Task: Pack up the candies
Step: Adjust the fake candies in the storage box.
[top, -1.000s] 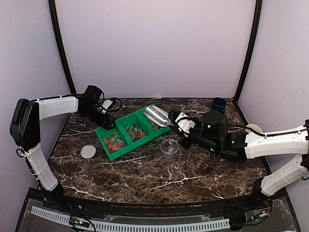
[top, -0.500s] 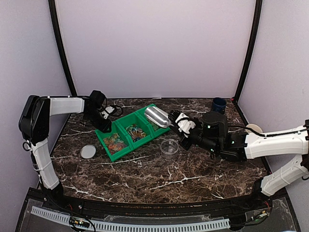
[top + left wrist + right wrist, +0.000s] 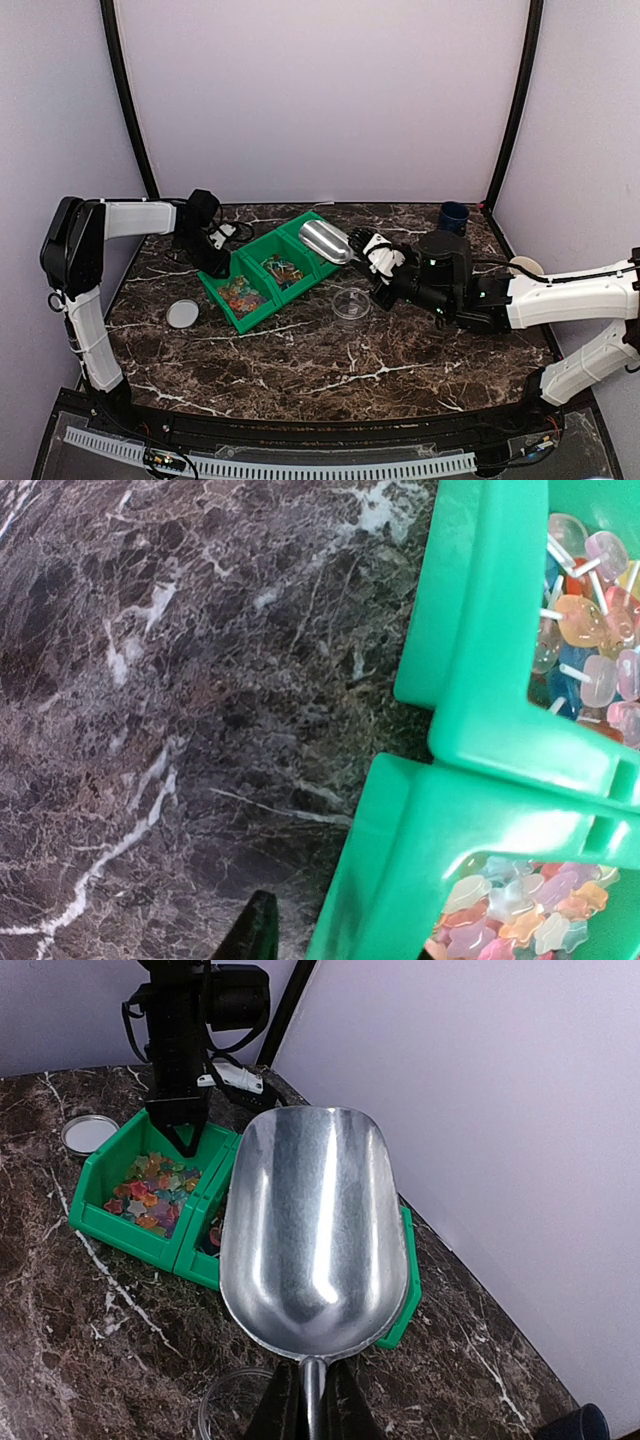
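The candies (image 3: pixel 238 293) are small mixed-colour pieces lying in the compartments of the green bin (image 3: pixel 303 234); they also show in the left wrist view (image 3: pixel 520 920) and the right wrist view (image 3: pixel 150 1195). My left gripper (image 3: pixel 215 262) straddles the bin's far-left wall (image 3: pixel 400 830), one finger (image 3: pixel 258 930) outside and the other inside, closing on that wall. My right gripper (image 3: pixel 372 258) is shut on the handle of an empty silver scoop (image 3: pixel 310 1220), held above the bin's right end. The small clear jar (image 3: pixel 350 303) stands empty just below the scoop.
A flat round whitish lid (image 3: pixel 183 313) lies on the marble to the left of the bin. A dark blue cup (image 3: pixel 454 215) stands at the back right. A pale round object (image 3: pixel 523 267) sits at the right edge. Purple walls close the back and sides.
The left arm moved down to the bin's left wall, then the bin turned, its right end shifting left and towards the back. The right arm and scoop have stayed still.
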You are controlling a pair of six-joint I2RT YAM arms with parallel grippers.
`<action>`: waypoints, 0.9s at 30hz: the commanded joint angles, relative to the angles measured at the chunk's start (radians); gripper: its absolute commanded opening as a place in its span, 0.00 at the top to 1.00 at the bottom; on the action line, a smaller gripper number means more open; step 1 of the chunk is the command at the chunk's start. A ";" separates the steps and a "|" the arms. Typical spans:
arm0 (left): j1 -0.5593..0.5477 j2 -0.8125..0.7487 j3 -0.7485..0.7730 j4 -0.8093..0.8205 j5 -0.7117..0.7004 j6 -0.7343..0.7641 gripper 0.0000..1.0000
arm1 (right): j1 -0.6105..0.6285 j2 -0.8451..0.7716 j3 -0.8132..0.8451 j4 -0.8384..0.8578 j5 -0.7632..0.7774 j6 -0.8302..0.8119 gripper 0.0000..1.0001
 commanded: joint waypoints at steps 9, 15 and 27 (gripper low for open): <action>-0.012 0.020 0.009 -0.084 -0.051 -0.015 0.62 | -0.008 -0.001 -0.001 0.051 -0.016 0.021 1.00; -0.014 0.037 0.007 -0.088 -0.047 -0.001 0.69 | -0.008 0.002 -0.001 0.050 -0.027 0.024 1.00; -0.062 0.079 -0.022 -0.086 -0.015 -0.024 0.70 | -0.008 0.007 0.000 0.046 -0.031 0.025 1.00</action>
